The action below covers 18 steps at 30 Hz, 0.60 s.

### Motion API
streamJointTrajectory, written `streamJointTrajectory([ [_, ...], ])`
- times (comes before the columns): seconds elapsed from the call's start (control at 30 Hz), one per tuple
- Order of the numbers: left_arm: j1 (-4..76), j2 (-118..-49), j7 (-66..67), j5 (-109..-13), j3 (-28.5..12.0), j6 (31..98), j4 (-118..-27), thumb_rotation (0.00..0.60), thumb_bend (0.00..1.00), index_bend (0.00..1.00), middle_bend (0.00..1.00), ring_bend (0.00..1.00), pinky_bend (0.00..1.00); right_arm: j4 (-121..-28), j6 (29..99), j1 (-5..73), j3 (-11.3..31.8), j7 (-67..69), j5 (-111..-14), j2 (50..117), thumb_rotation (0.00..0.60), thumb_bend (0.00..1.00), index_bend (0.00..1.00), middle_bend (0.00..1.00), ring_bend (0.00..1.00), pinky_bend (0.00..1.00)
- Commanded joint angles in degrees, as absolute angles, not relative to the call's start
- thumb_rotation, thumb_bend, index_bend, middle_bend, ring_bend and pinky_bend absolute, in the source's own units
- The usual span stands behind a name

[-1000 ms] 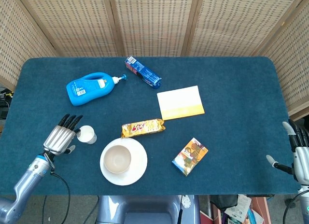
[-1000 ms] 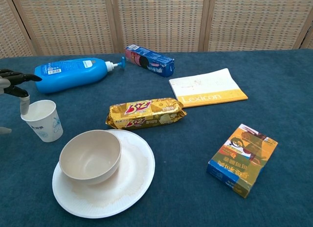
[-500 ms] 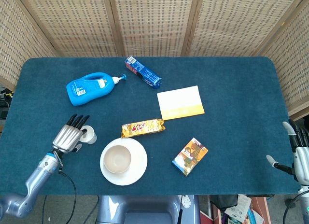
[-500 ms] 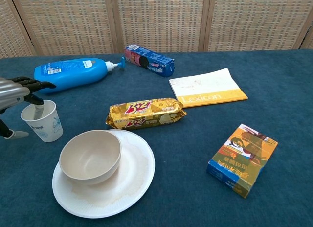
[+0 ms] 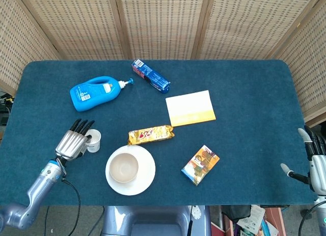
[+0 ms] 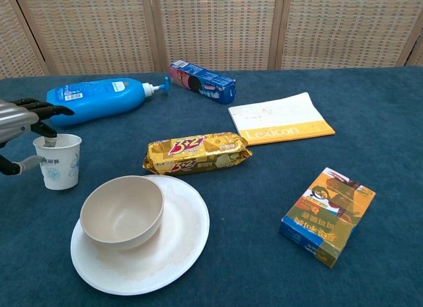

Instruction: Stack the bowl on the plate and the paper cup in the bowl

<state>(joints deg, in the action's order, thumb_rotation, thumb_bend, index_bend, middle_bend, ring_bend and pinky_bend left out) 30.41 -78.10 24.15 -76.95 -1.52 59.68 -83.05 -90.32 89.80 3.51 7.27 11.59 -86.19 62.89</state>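
A beige bowl [image 5: 124,167] [image 6: 122,211] sits inside a white plate [image 5: 145,177] [image 6: 178,247] near the table's front edge. Left of them stands a white paper cup [image 5: 93,140] [image 6: 59,165], tipped a little. My left hand [image 5: 72,143] [image 6: 16,118] is at the cup's left side. One fingertip dips over the rim and the thumb presses the outer wall, so the hand pinches the cup. My right hand [image 5: 316,165] hangs off the table's right edge with fingers apart, holding nothing.
A blue detergent bottle [image 5: 97,93] lies behind the cup. A gold biscuit pack [image 5: 151,135] lies just behind the plate. Further off are a blue box [image 5: 151,76] and a yellow-and-white booklet [image 5: 190,108]; a colourful snack box [image 5: 200,165] lies right of the plate.
My left hand moved right onto the cup and its finger and thumb came to grip it. The cup, upright before, is now tipped a little and sits slightly nearer the bottle.
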Motion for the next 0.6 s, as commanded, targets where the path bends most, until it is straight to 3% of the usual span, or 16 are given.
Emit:
streamJointTrajectory([
  [0.03, 30.35, -78.0, 24.06, -76.78, -1.56, 59.69, -83.2, 0.6, 0.5, 0.58, 0.05, 0.0, 0.0, -90.44, 89.89, 3.48, 7.26, 11.57, -86.25, 62.82, 0.6, 0.15, 0.0, 0.0, 0.0, 0.0],
  [0.6, 30.01, -75.24, 23.8, -80.05, -2.43, 64.02, -88.45, 0.6, 0.5, 0.6, 0.05, 0.0, 0.0, -90.6, 90.16, 3.33, 7.41, 11.9, -86.03, 62.64, 0.6, 0.15, 0.0, 0.0, 0.0, 0.0],
])
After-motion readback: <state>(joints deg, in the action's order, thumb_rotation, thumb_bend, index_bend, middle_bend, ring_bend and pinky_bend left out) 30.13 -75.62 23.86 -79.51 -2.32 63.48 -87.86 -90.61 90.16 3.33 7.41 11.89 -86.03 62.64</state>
